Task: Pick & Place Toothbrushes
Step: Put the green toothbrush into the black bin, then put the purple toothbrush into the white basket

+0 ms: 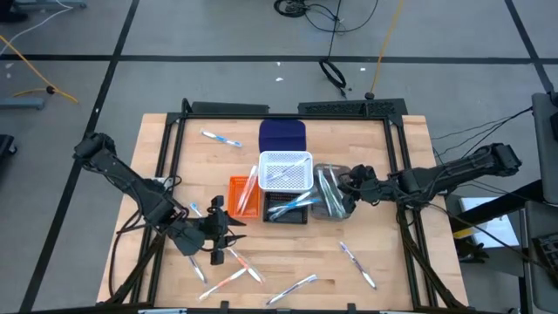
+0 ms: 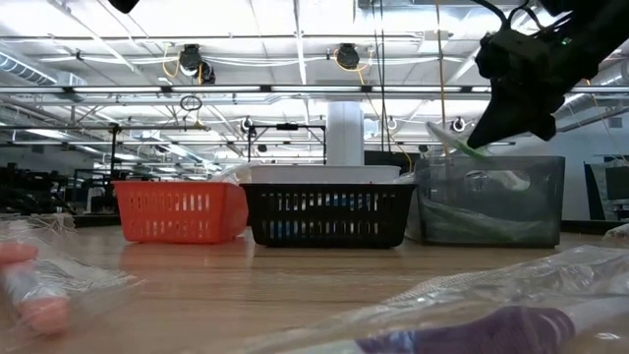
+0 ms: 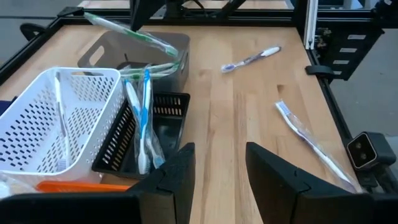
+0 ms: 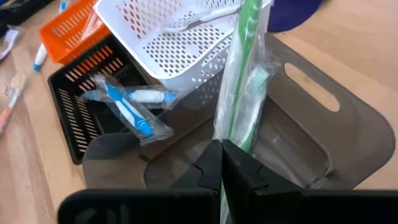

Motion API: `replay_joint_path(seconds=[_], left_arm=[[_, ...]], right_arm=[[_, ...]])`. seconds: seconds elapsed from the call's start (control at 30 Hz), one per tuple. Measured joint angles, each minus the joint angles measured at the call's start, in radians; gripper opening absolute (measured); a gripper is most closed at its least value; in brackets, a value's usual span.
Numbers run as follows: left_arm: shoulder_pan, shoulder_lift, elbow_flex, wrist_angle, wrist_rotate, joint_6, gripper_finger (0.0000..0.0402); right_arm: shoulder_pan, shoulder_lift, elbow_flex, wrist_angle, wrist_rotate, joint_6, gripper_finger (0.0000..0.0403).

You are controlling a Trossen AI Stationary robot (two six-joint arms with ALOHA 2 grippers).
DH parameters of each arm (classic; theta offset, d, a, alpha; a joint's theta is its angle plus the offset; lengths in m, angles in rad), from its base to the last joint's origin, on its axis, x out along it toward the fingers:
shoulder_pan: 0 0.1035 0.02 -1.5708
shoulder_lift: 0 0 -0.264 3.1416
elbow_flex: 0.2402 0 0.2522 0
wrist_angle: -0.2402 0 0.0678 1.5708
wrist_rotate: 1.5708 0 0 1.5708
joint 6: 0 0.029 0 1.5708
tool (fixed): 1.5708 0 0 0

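I am watching my right tool (image 4: 221, 163) hanging over the grey bin (image 4: 323, 134), just right of centre in the high view, its fingers pinched tight on a green toothbrush (image 4: 244, 68) in a clear wrapper; the brush is standing up out of the tool at a slant, with the white basket (image 4: 180, 37) just behind it. In the low view that same tool (image 2: 484, 141) is hovering at the upper right above the grey bin, the wrapped brush poking out leftward. My left tool (image 3: 219, 165) is hovering well above the tabletop (image 1: 384, 218) at the lower left of the high view, its two dark fingers (image 3: 180, 168) parted with nothing between them, only bare wood showing in the gap. From its wrist camera I am seeing two blue toothbrushes (image 3: 142, 118) leaning in the black bin (image 3: 158, 134), tucked against the white basket, and an orange bin (image 1: 243, 195) sitting left of the black one in the high view. Loose wrapped toothbrushes are lying scattered on the tabletop: one (image 1: 221, 138) near the upper left of the wood, several (image 1: 231, 275) around the left tool along the lower edge, and one (image 1: 357, 262) at the lower right. A flat dark blue pad (image 1: 282, 134) is lying just above the white basket in the high view.
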State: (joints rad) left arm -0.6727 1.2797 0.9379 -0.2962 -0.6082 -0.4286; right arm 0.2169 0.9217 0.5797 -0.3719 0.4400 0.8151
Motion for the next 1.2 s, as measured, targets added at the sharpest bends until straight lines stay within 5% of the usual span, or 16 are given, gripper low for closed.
replay_joint_path(seconds=[0.2, 0.47, 0.6, 0.87, 1.2], left_arm=[[0.000, 0.000, 0.000, 0.000, -0.002, -0.001, 0.0143], [0.000, 0.000, 0.000, 0.000, -0.003, -0.002, 0.0143], [0.000, 0.000, 0.000, 0.000, -0.004, -0.002, 0.0143], [0.000, 0.001, 0.000, 0.000, -0.004, 0.000, 0.0143], [0.000, 0.001, 0.000, 0.000, -0.004, -0.006, 0.0143]], right_arm=[[0.000, 0.021, 0.000, 0.001, -0.002, 0.012, 0.0020], [0.000, 0.022, 0.000, 0.003, -0.002, -0.021, 0.0106], [0.001, 0.020, 0.000, 0.053, -0.095, -0.028, 0.0127], [0.063, 0.020, 0.000, 0.162, -0.447, -0.002, 0.0117], [0.365, 0.061, 0.000, 0.200, -0.410, 0.321, 0.0094]])
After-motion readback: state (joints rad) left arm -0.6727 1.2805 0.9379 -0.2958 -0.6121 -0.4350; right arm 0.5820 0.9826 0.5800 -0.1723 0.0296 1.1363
